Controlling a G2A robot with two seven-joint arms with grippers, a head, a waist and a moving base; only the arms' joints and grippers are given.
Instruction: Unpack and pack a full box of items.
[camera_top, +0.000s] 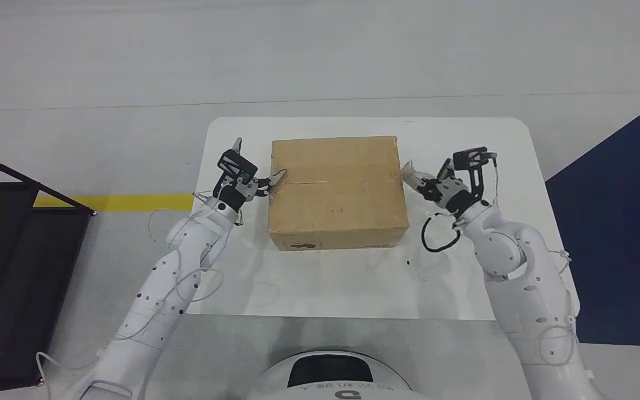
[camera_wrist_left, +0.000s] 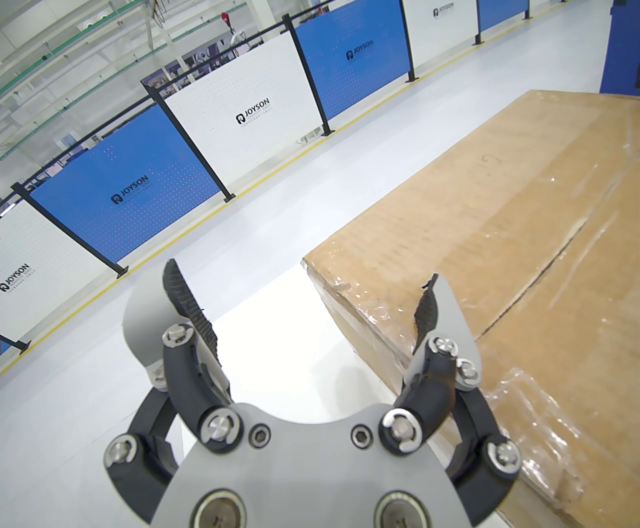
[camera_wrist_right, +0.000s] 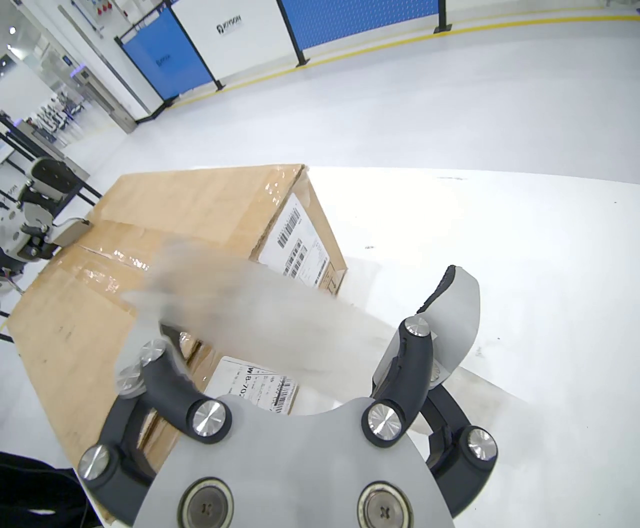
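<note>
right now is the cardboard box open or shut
Shut: the cardboard box has both top flaps lying flat, meeting along a middle seam.

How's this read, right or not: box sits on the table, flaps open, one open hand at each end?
Not quite: the flaps are shut. The top view shows the cardboard box closed on the table, and the left wrist view shows clear tape over its seam. The rest holds: left hand and right hand are open, one at each end.
</note>
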